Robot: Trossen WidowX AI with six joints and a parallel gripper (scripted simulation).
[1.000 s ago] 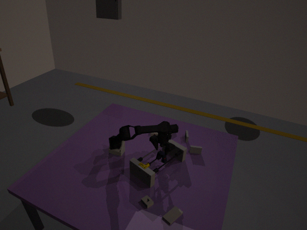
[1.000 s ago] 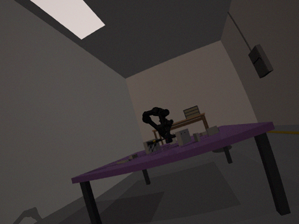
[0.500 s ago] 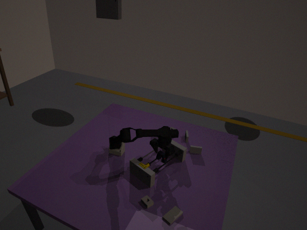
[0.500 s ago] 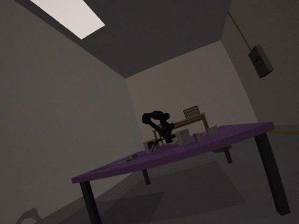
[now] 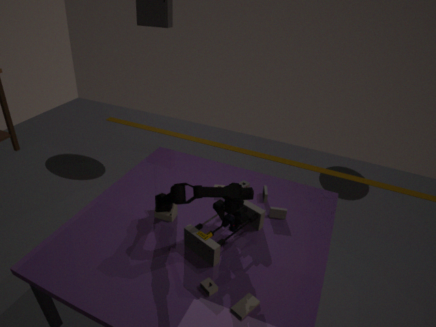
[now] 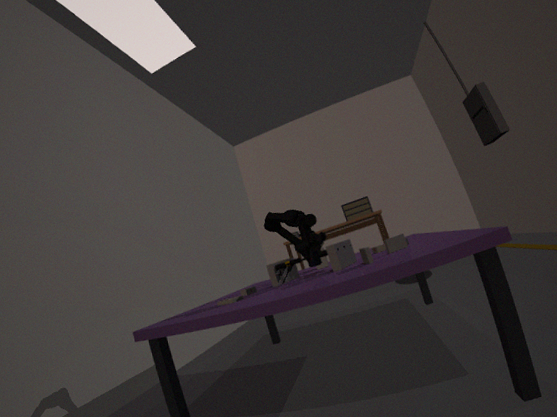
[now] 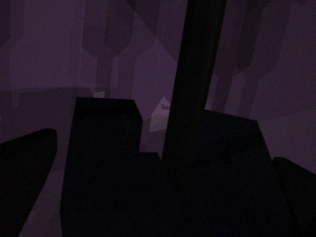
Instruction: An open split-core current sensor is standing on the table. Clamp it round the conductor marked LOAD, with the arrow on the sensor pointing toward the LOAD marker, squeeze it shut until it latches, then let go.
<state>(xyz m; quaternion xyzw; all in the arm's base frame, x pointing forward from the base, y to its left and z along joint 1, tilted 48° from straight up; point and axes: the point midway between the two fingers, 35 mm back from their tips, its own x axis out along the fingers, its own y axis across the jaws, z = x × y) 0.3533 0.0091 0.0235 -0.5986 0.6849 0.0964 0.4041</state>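
The dark sensor (image 7: pixel 104 168) fills the lower middle of the wrist view as two upright parts, one on each side of a dark conductor (image 7: pixel 195 64). Whether it is latched cannot be told, and its arrow does not show. My gripper (image 7: pixel 168 154) (image 5: pixel 230 225) (image 6: pixel 315 263) is open, with one finger on either side of the sensor; a narrow gap shows at the left, while contact at the right is unclear. The yellow marker (image 5: pixel 204 235) sits at the middle conductor's near end, on the near pale block (image 5: pixel 201 248) (image 6: pixel 275 274).
Thin parallel conductors span from the near block to the far pale block (image 5: pixel 258 215) (image 6: pixel 341 256). Small pale blocks (image 5: pixel 209 287) (image 5: pixel 245 306) (image 5: pixel 277 212) lie around them on the purple table (image 5: pixel 116 281) (image 6: pixel 405 265). The arm's base (image 5: pixel 166 213) is at the left.
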